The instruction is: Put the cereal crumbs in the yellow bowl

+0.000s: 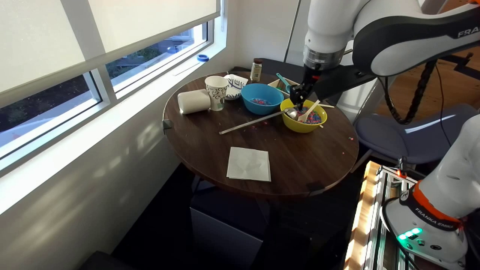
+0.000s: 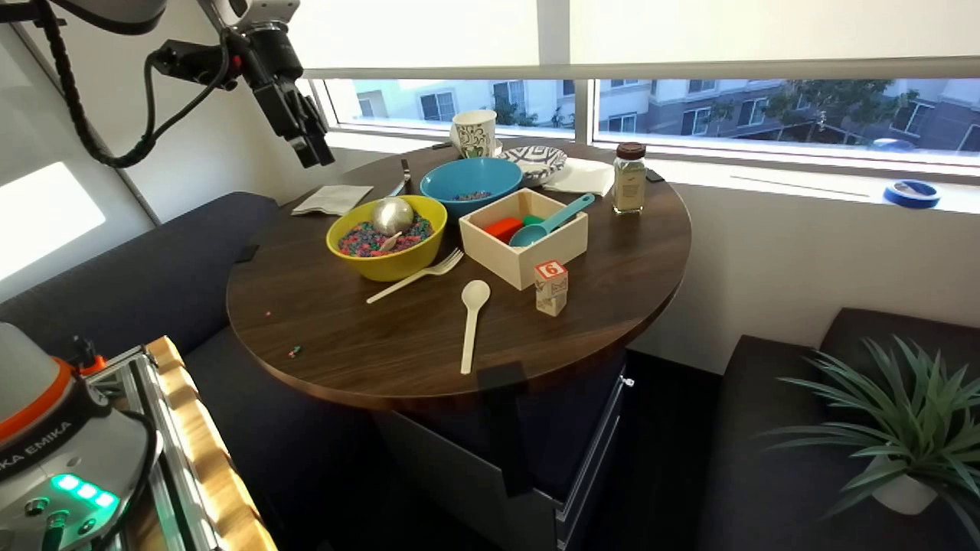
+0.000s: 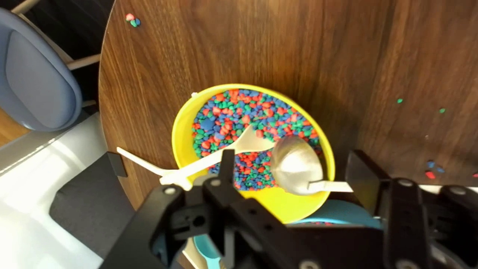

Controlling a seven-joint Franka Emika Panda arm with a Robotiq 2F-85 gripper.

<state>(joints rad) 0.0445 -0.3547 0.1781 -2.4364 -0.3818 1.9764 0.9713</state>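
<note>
The yellow bowl (image 1: 296, 126) stands on the round table, full of red, blue and green cereal crumbs (image 3: 224, 112). It also shows in an exterior view (image 2: 387, 268) and in the wrist view (image 3: 182, 144). A metal ladle (image 3: 295, 164) lies face down in it, its handle over the rim. A pale wooden utensil (image 3: 252, 142) rests in the crumbs. Loose crumbs (image 2: 295, 352) lie near the table edge, and others (image 3: 433, 170) lie beside the bowl. My gripper (image 3: 291, 160) is open and empty above the yellow bowl; it shows in both exterior views (image 1: 299, 105) (image 2: 315, 157).
A blue bowl (image 1: 258, 110) with some crumbs stands beside the yellow one. A wooden box (image 2: 498, 260) holds a teal scoop (image 2: 551, 222). A fork (image 2: 417, 277), a spoon (image 2: 471, 325), blocks (image 2: 551, 289), a spice jar (image 2: 629, 180), cups (image 1: 216, 93) and napkins (image 1: 248, 164) lie around.
</note>
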